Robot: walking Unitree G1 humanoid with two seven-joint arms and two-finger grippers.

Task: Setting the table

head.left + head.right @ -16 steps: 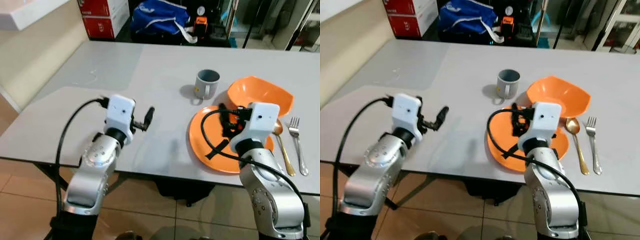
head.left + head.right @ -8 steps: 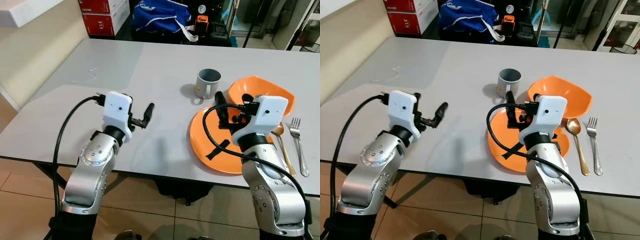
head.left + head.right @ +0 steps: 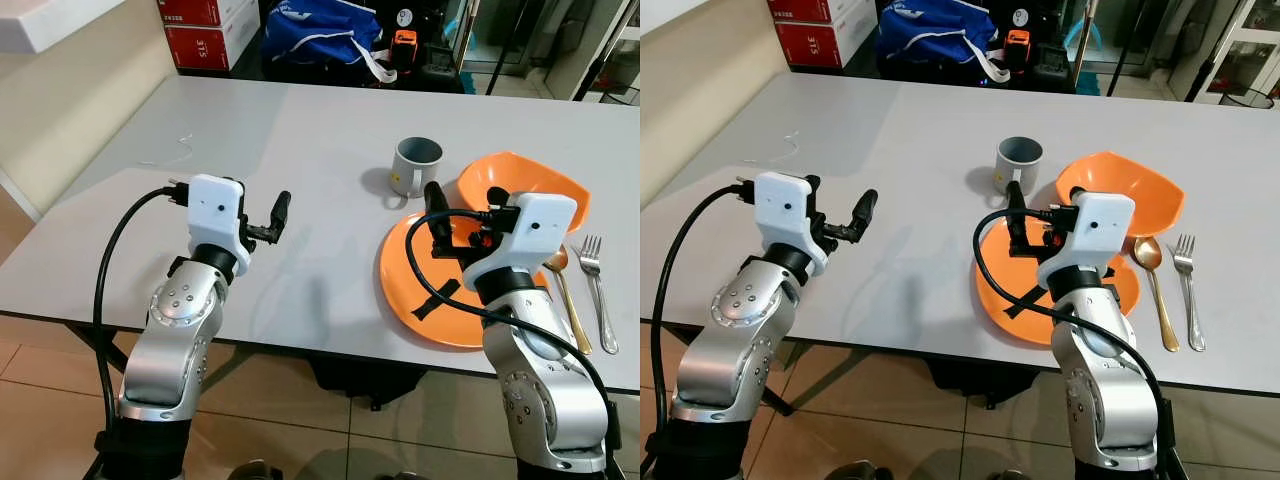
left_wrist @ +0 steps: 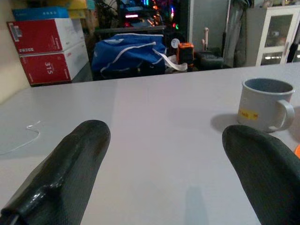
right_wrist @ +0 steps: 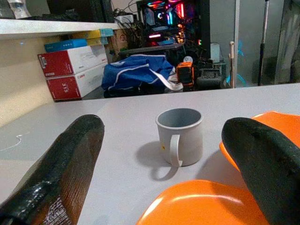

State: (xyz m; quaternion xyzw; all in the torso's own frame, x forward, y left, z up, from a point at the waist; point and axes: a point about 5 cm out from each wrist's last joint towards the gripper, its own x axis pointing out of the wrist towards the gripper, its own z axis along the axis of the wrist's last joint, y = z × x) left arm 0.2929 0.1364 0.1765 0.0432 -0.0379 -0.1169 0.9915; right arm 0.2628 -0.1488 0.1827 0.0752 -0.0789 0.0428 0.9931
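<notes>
Raised off the orange plate and levelled at the grey mug just behind that plate on the desk, right pincer spread wide and empty, left pincer likewise wide, suggesting the mug as next pick.

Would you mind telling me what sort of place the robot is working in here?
Probably a workroom or lab used for dining practice, not a tidy home: a grey table with an orange plate, stacked red boxes and a lit computer behind.
</notes>
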